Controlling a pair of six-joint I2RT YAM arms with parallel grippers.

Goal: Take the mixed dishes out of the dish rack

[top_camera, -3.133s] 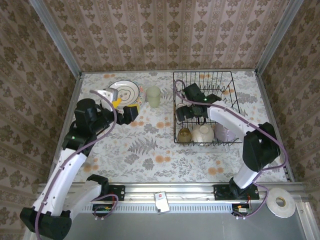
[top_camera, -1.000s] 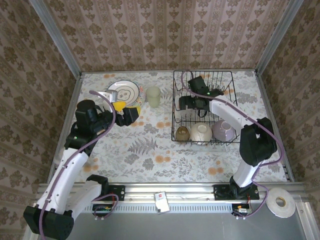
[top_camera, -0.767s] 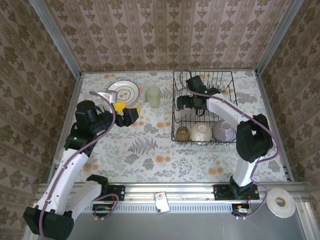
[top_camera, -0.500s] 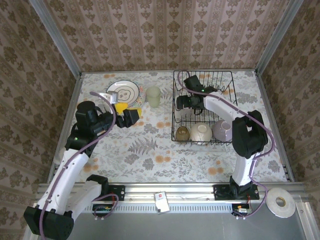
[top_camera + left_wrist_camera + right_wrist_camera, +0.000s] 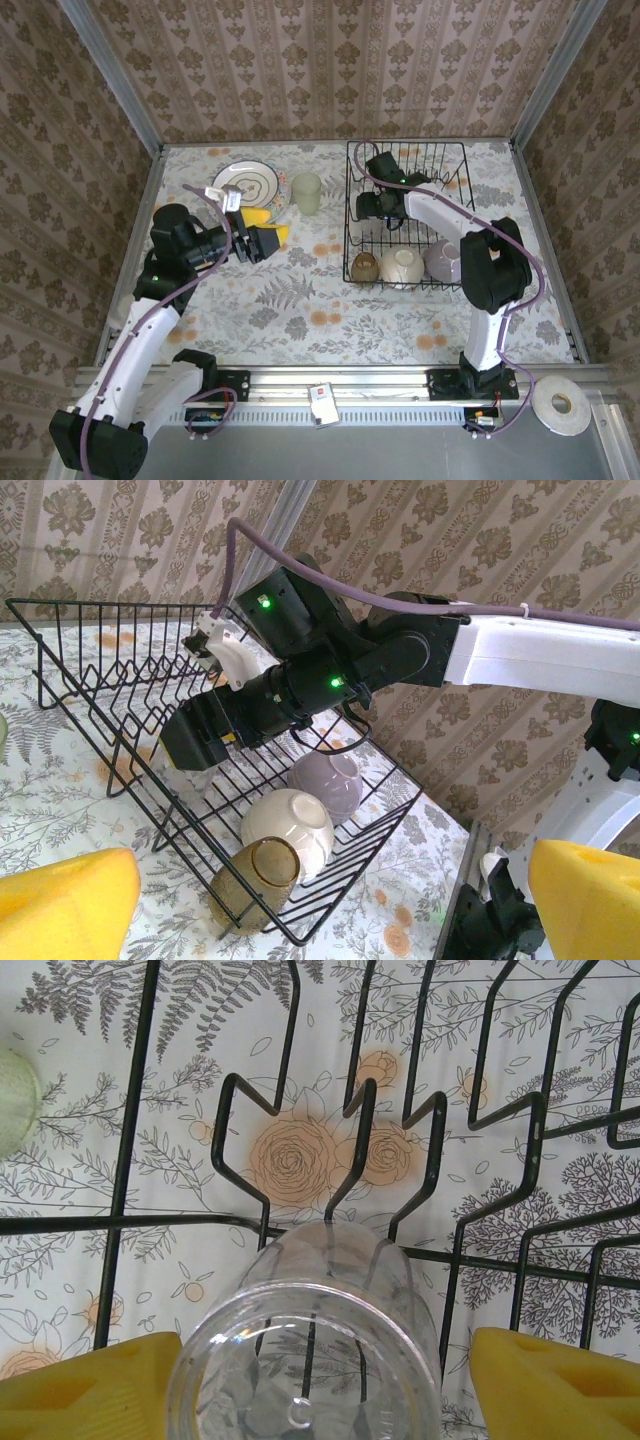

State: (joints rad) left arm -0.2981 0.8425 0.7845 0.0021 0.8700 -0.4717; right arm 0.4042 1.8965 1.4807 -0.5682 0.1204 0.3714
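Observation:
The black wire dish rack stands at the back right. A small brown cup, a cream bowl and a lavender bowl lie along its near edge. My right gripper reaches into the rack's left part. In the right wrist view a clear upturned glass stands between the yellow fingers of that gripper; the left pad is at the glass, the right pad stands off it. A floral plate and a pale green glass rest on the table. My left gripper hovers open and empty.
The rack's upright tines stand just beyond the clear glass. From the left wrist view the rack is tilted across the frame with the right arm over it. Papered walls close the table at back and sides. A tape roll lies off the table.
The right gripper's fingers have drawn in around the clear glass and its elbow has swung left. The left gripper has turned and shifted slightly right, still empty.

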